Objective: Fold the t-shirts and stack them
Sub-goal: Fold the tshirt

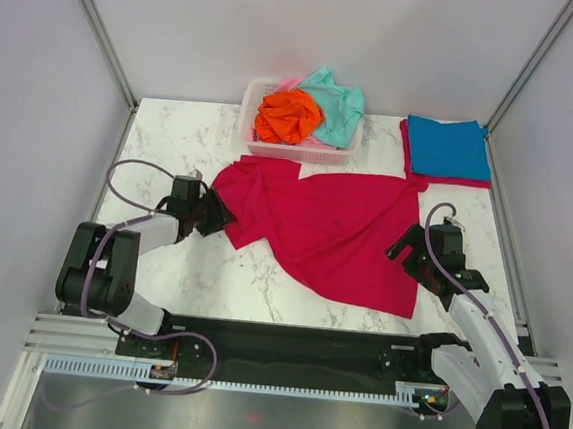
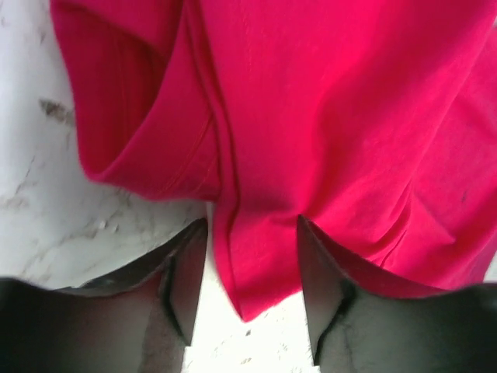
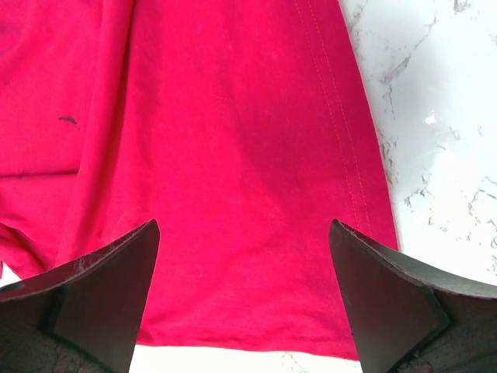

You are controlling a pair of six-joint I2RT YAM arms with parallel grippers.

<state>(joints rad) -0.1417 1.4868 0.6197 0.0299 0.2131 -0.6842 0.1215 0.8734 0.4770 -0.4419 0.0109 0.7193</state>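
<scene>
A crimson red t-shirt (image 1: 315,227) lies spread and wrinkled across the middle of the marble table (image 1: 211,278). My left gripper (image 1: 214,213) is at its left edge. In the left wrist view the left gripper (image 2: 252,221) is open, and a pointed corner of the red shirt (image 2: 256,264) lies between its fingers (image 2: 186,280) with the cloth running on past the right finger. My right gripper (image 1: 404,250) is at the shirt's right edge. In the right wrist view the right gripper (image 3: 244,225) stands wide open over the shirt's hem (image 3: 241,326). A folded blue t-shirt (image 1: 448,146) rests on a folded red one (image 1: 448,179) at the back right.
A pale pink slatted basket (image 1: 297,153) at the back centre holds an orange t-shirt (image 1: 287,116), a mint-teal one (image 1: 338,104) and some pink cloth (image 1: 288,82). Grey walls enclose the table on three sides. The arms' bases sit along the near rail (image 1: 285,345).
</scene>
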